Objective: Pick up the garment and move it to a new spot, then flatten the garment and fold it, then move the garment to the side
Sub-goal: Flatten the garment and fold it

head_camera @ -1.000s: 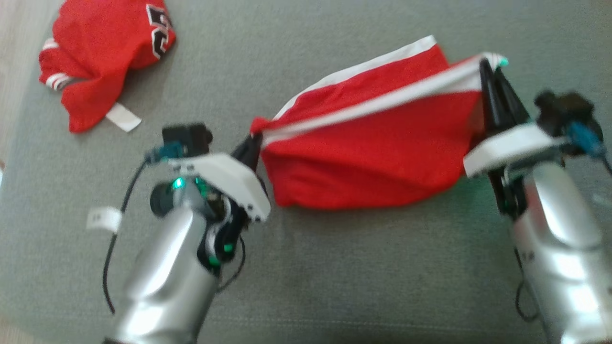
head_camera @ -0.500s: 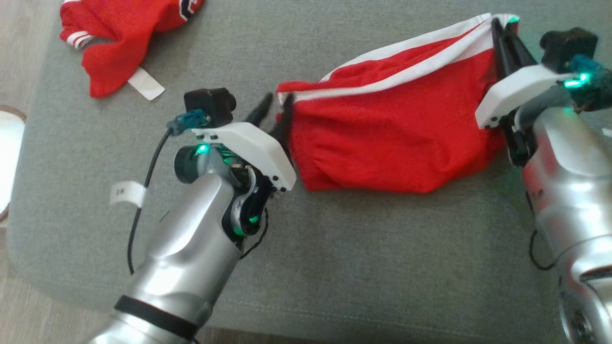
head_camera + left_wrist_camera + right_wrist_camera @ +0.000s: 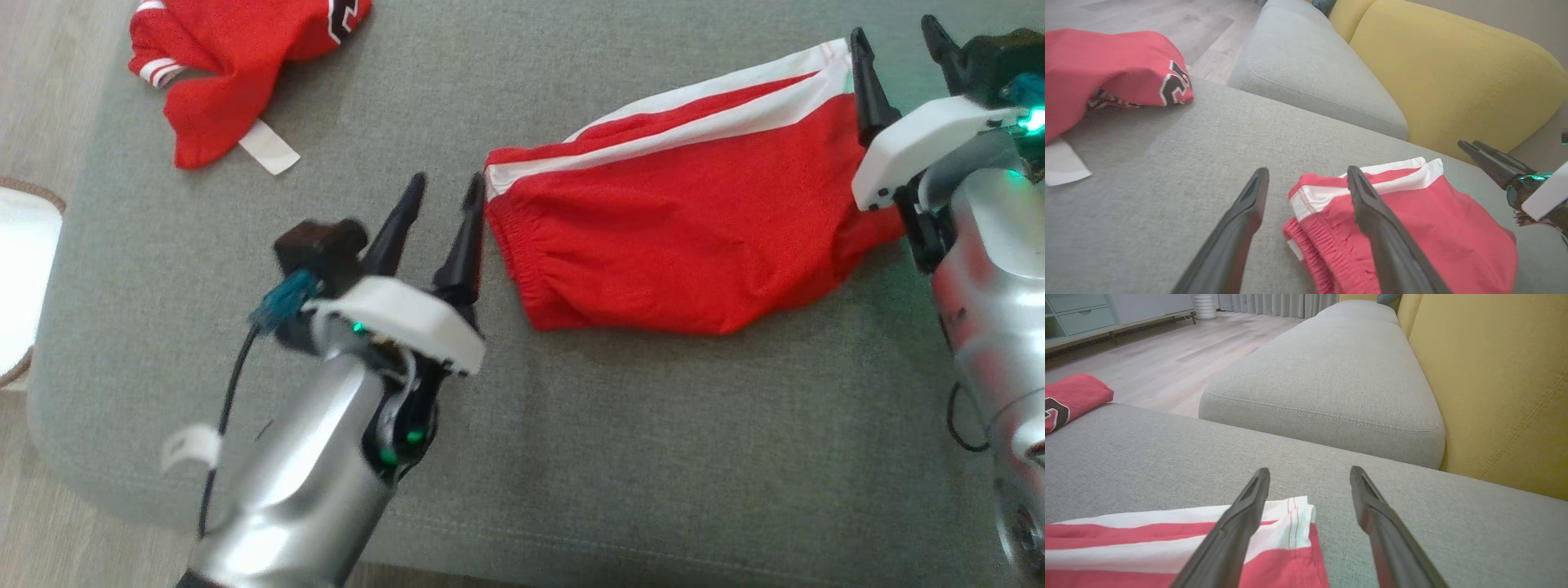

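The garment is a pair of red shorts with white side stripes, lying spread on the grey sofa cushion. My left gripper stands open at the shorts' left end, its right finger just beside the waistband corner. In the left wrist view the left gripper has nothing between its fingers, and the garment lies under the right finger. My right gripper is open at the shorts' right end. In the right wrist view the right gripper hovers over the striped corner of the garment.
A crumpled red jersey with a white tag lies at the cushion's far left corner. A second grey cushion and the yellow backrest lie beyond. The cushion's left and near edges drop to the wooden floor.
Both grippers have opened and let go of the shorts, which were stretched between them and now lie on the cushion. The head camera has also shifted.
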Robot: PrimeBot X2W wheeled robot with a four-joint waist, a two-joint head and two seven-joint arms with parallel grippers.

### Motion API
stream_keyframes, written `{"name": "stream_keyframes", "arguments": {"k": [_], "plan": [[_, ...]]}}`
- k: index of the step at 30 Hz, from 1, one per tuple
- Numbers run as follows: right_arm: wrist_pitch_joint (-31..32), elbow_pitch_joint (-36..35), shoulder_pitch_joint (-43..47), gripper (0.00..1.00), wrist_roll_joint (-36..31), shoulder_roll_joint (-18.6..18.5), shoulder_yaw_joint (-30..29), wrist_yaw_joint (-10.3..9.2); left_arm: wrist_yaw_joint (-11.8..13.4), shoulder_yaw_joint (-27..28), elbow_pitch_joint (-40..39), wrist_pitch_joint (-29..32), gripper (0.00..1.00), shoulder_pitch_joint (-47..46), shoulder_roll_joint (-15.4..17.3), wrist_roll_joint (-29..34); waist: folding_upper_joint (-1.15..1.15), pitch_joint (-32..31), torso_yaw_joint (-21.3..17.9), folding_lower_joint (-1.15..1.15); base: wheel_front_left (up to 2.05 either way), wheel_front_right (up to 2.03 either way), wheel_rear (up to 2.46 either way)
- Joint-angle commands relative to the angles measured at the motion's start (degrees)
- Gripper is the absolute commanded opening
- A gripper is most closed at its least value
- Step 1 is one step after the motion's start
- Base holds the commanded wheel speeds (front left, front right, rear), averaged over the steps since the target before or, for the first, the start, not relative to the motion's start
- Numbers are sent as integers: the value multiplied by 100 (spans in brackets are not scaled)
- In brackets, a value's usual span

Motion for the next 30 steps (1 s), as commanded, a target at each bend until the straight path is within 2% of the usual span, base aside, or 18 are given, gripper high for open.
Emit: {"name": "stream_keyframes", "arguments": {"k": [1,5,10,15,23,24,25,26,27,28,30], "plan": [[-76,-108,-114,100,36,-1,161,37,47,282,-311,-64,100,33,186,116,0,-63,-32,0,0,0,0],[23,-31,-5,100,246,-76,528,37,191,567,-864,-84,100,555,375,422,0,-180,-148,0,0,0,0],[736,-104,224,100,854,-132,1172,37,342,1030,-1491,-87,100,1292,398,605,0,-217,-317,0,0,0,0],[1646,-562,493,100,1776,-430,1849,37,343,1274,-1850,-88,100,1719,314,775,0,-131,-348,0,0,0,0],[2659,-1234,737,100,2946,-763,2477,37,288,1356,-1914,-88,100,1729,250,1040,0,-66,-238,0,0,0,0],[2812,-1297,771,93,3087,-785,2546,37,282,1364,-1906,-88,100,1732,241,1056,0,-69,-231,0,0,0,0],[2956,-1350,802,80,3220,-811,2604,37,277,1373,-1898,-88,100,1735,232,1069,0,-74,-227,0,0,0,0],[3085,-1393,829,62,3341,-836,2653,37,272,1384,-1889,-88,100,1739,224,1082,0,-81,-226,0,0,0,0],[3085,-1393,829,62,3341,-836,2653,37,272,1384,-1889,-88,100,1739,224,1082,0,-81,-226,0,0,0,0],[3183,-1439,850,49,3443,-859,2702,37,268,1398,-1884,-88,100,1741,217,1093,0,-86,-229,0,0,0,0],[3241,-1512,869,36,3591,-912,2761,37,255,1429,-1877,-88,100,1745,206,1114,0,-97,-245,0,0,0,0]]}}
